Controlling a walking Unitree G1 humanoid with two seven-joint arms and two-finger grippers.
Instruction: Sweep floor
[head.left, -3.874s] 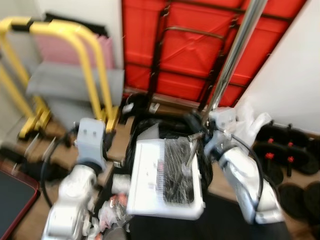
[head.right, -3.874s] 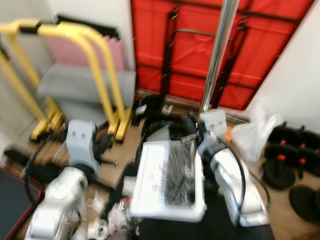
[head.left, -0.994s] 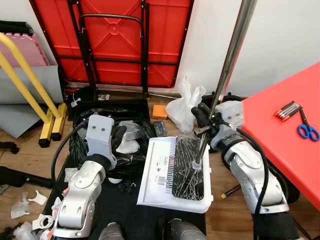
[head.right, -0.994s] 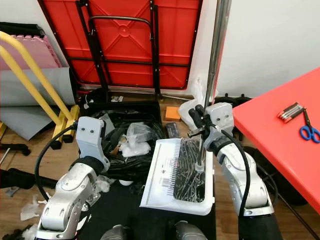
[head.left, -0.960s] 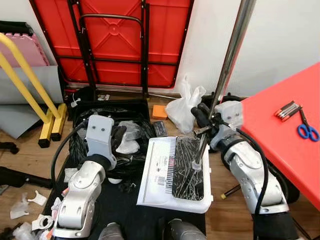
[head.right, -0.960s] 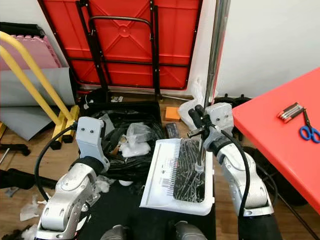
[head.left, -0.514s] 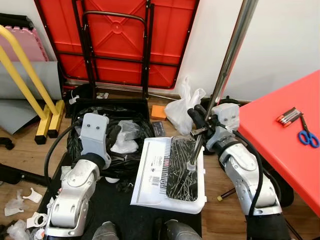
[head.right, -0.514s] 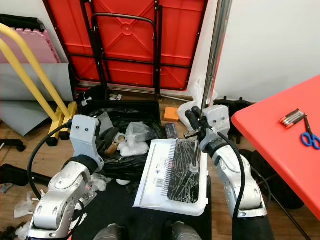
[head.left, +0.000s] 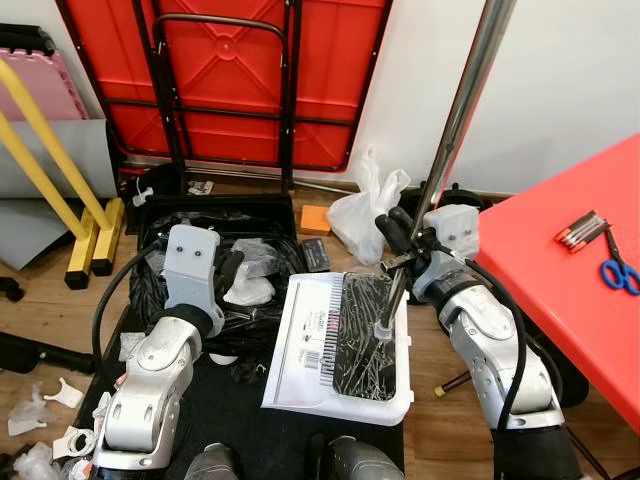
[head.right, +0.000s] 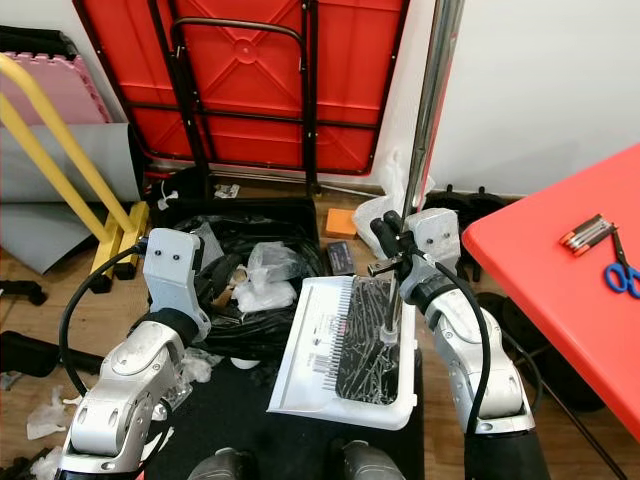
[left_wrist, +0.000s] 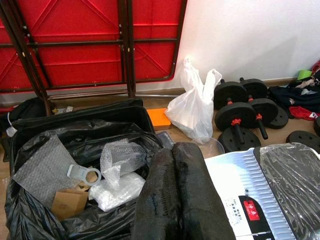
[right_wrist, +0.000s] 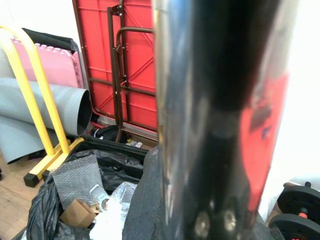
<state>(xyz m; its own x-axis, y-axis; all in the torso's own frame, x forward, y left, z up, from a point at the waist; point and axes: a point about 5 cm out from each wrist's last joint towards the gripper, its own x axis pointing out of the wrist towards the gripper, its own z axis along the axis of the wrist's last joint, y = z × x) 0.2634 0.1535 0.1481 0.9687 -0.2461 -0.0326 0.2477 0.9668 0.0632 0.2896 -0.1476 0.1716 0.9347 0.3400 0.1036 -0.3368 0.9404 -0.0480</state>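
Note:
A white long-handled dustpan (head.left: 310, 340) with a dark, plastic-wrapped section hangs low in front of me, over a black mat. Its steel pole (head.left: 455, 130) rises to the upper right. My right gripper (head.left: 403, 240) is shut on that pole just above the pan; the pole (right_wrist: 215, 120) looms close in the right wrist view. My left gripper (head.left: 230, 272) hovers at the edge of an open black rubbish bag (head.left: 185, 225), its two fingers (left_wrist: 160, 190) pressed together with nothing between them. Bubble wrap (left_wrist: 120, 157) and cardboard (left_wrist: 70, 202) lie in the bag.
A folded red table (head.left: 230, 80) leans on the wall ahead. Another red table (head.left: 570, 310) with scissors (head.left: 617, 275) stands at the right. A white plastic bag (head.left: 360, 215), an orange block (head.left: 314, 220) and weights (left_wrist: 245, 112) sit near the wall. Scraps of litter (head.left: 30, 415) lie at the left beside a yellow frame (head.left: 50, 170).
Since the earliest frames the whole view has swung right and sharpened. Over the last second the view shifted slightly; both arms and the dustpan keep the same pose.

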